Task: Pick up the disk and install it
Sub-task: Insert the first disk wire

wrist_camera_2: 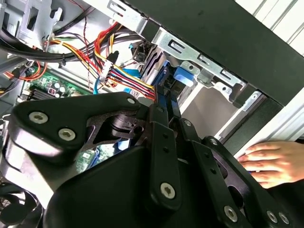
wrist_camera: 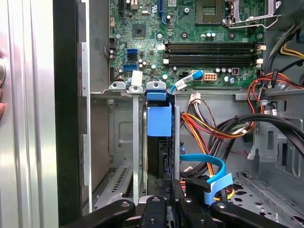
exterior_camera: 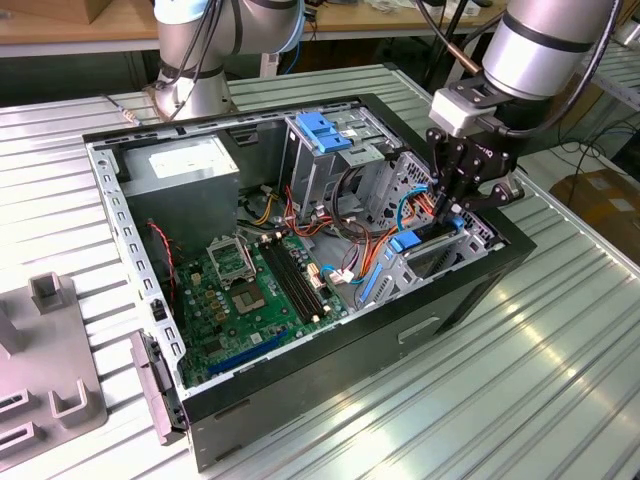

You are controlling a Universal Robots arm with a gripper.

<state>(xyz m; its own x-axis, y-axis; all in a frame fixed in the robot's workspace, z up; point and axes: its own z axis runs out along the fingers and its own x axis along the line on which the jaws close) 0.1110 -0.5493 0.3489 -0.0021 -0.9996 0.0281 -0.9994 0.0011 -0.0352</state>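
The disk [wrist_camera: 159,152] stands on edge in the metal drive bay [wrist_camera: 118,137] at the front corner of the open computer case [exterior_camera: 470,290]. Its blue carrier tab [wrist_camera: 159,118] points toward the motherboard. In the exterior view the blue tab of the disk [exterior_camera: 406,243] shows in the bay on the case's right. My gripper [exterior_camera: 455,218] reaches down into that bay from above. The black fingers [wrist_camera: 156,206] sit close together on the disk's near end, and in the second wrist view the gripper [wrist_camera_2: 167,95] closes on the thin blue rail.
Orange, red and blue cables [wrist_camera: 213,128] crowd the space beside the bay. The motherboard [exterior_camera: 250,290], the power-supply box [exterior_camera: 190,165] and a drive cage with a blue handle [exterior_camera: 325,130] fill the case. A person's hand [wrist_camera_2: 270,161] rests by the case's outer wall. A second arm [exterior_camera: 200,60] stands behind.
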